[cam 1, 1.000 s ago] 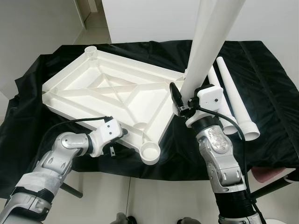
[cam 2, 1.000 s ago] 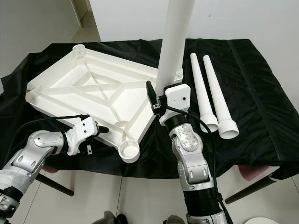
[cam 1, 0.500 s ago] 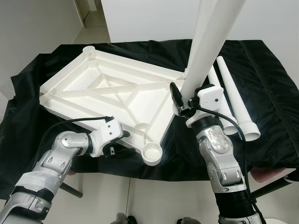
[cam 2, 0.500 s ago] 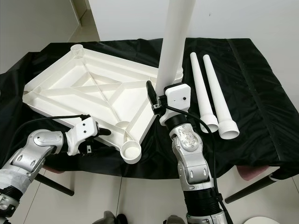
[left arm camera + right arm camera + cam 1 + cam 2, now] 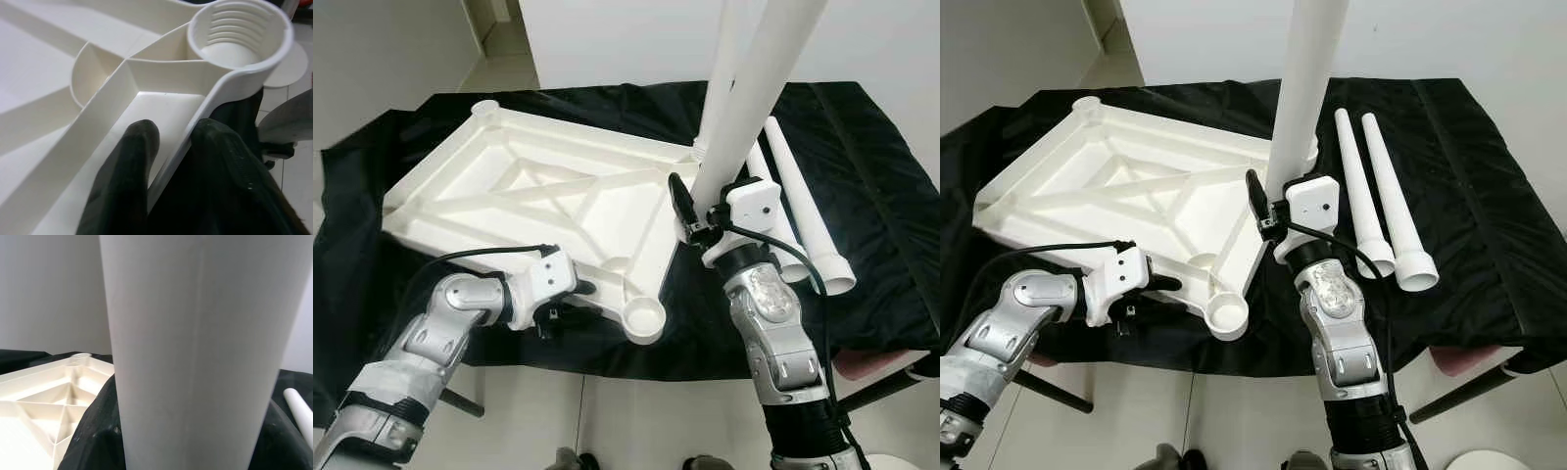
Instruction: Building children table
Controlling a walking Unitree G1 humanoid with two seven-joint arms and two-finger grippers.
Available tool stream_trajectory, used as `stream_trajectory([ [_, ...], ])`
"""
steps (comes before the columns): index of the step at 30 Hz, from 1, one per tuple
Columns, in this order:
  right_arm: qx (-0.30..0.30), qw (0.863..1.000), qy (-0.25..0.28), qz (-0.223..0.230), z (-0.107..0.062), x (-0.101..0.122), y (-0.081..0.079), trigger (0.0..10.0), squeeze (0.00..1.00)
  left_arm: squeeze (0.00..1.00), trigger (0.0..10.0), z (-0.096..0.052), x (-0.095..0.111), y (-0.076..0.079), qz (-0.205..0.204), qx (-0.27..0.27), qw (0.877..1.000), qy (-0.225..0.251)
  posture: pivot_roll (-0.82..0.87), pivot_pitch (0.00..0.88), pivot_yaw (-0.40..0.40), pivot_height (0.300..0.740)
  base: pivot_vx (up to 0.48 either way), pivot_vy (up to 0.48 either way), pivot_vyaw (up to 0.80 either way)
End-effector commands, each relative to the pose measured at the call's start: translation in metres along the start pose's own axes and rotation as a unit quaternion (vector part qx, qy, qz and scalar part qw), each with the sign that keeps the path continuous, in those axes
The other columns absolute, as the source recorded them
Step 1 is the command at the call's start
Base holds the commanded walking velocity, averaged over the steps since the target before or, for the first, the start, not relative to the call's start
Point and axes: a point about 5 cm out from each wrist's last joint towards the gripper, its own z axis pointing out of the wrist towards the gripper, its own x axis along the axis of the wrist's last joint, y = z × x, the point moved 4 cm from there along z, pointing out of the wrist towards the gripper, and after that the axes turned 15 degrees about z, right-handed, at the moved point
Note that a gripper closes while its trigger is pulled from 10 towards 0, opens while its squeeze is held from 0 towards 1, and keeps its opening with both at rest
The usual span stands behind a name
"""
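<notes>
1. Across the black cloth [image 5: 871, 157] that covers the table lies the white tabletop [image 5: 538, 196], upside down, its ribs and corner sockets facing up.
2. At the tabletop's near edge, just beside the near corner socket [image 5: 644, 318], my left gripper [image 5: 570, 292] grips the rim: in the left wrist view one finger [image 5: 128, 181] sits inside the wall and the other outside, so these jaws are clamped narrowly on the tabletop.
3. That near corner socket is an open round cup with thread ridges inside, and it sits over the black cloth.
4. Just beside the tabletop's right edge, my right gripper [image 5: 1273, 211] holds a white leg [image 5: 1307, 88] upright, its long tube rising past the top of the head views; these jaws are closed around the leg.
5. Behind the held leg, a second leg [image 5: 722, 69] stands upright at the tabletop's far right corner.
6. Farther from the tabletop, beyond my right gripper, two more white legs [image 5: 1386, 201] lie side by side on the cloth, wide ends toward me.
</notes>
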Motion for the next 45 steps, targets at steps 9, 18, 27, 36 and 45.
stream_trajectory([
  [9, 0.007, 1.000, 0.004, 0.002, 0.000, 0.001, -0.005, 10.0, 0.00, 0.00, 0.0, 0.006, -0.020, 0.024, -0.056, -0.021, 0.998, -0.024, -0.17, 0.120, 0.118, 0.740, 0.000, 0.000, 0.00],
  [18, 0.006, 1.000, 0.005, 0.001, -0.001, 0.001, -0.005, 10.0, 0.00, 0.00, 0.0, 0.014, -0.014, 0.011, -0.062, 0.038, 0.997, -0.011, -0.18, 0.112, 0.122, 0.740, 0.000, 0.000, 0.00],
  [27, 0.006, 1.000, 0.002, 0.001, -0.002, 0.000, -0.005, 10.0, 0.00, 0.00, 10.0, 0.021, -0.002, -0.002, -0.036, 0.099, 0.994, 0.008, -0.17, 0.110, 0.117, 0.740, 0.000, 0.000, 0.00],
  [36, 0.003, 1.000, 0.001, 0.000, -0.002, -0.001, -0.004, 10.0, 0.00, 1.00, 10.0, 0.020, 0.009, -0.002, -0.039, 0.101, 0.994, 0.033, -0.17, 0.116, 0.121, 0.740, 0.000, 0.000, 0.00],
  [45, -0.001, 1.000, 0.001, 0.001, -0.002, -0.002, -0.002, 10.0, 0.00, 0.00, 10.0, 0.011, 0.028, -0.014, -0.057, 0.121, 0.988, 0.076, -0.16, 0.117, 0.121, 0.740, 0.000, 0.000, 0.00],
])
